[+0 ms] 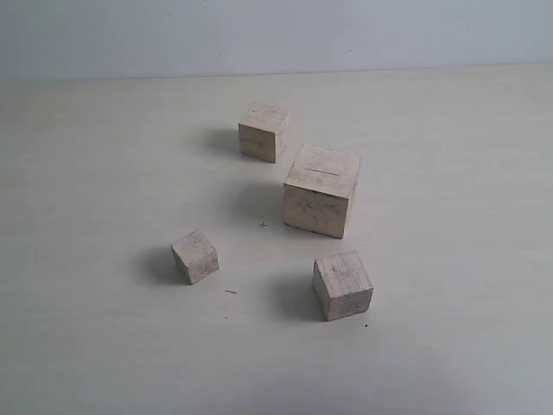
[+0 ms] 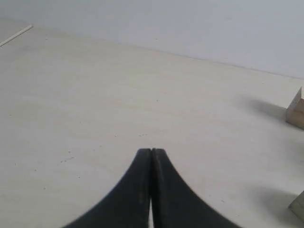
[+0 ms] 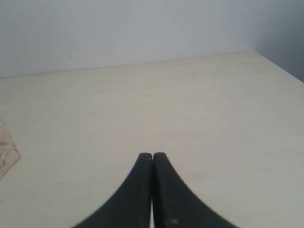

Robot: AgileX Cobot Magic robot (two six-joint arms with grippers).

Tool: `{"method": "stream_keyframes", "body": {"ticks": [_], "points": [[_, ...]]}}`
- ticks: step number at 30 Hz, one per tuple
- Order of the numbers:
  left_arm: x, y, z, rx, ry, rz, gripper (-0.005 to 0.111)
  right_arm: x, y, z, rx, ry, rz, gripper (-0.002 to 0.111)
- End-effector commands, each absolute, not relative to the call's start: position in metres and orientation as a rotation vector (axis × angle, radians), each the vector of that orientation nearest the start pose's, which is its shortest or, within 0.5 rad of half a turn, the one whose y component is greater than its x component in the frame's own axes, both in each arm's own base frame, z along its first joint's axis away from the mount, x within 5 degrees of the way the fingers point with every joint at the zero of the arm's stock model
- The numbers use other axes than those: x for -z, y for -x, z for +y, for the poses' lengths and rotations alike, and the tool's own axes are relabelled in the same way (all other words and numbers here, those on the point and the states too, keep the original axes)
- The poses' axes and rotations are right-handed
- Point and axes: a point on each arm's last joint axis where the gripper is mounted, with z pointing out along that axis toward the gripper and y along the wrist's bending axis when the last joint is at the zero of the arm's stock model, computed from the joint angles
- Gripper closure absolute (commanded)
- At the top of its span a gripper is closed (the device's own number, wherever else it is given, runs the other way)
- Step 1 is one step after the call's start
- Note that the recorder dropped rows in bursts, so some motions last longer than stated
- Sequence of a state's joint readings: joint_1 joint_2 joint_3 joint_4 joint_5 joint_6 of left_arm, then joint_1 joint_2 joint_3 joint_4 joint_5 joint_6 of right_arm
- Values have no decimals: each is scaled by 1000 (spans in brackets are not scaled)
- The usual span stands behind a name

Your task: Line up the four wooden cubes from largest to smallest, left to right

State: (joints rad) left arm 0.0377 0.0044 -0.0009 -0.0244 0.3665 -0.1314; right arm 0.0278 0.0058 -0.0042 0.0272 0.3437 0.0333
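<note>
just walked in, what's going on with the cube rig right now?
Nothing is being handled yet. The cubes sit scattered on the table, not in a row. The largest cube, with a slit on top, is near the middle. The far cube is behind it, the near cube in front, and the smallest cube off to the left. The left gripper and right gripper are both shut and empty. Neither arm shows in the exterior view.

No legible text or markings.
</note>
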Motion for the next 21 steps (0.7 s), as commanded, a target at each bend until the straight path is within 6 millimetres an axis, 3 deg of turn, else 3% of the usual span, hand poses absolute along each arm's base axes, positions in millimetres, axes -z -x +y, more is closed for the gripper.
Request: {"method": "stream_keyframes", "body": {"ticks": [1, 17, 21], "points": [[-181, -53, 1, 95, 167, 1839, 107, -183, -54, 2, -62, -20, 1821, 108], [-181, -53, 1, 95, 167, 1839, 107, -183, -54, 2, -61, -19, 1818, 108], [-181, -53, 1, 95, 167, 1839, 107, -195, -56, 3, -102, -51, 1683, 108]]}}
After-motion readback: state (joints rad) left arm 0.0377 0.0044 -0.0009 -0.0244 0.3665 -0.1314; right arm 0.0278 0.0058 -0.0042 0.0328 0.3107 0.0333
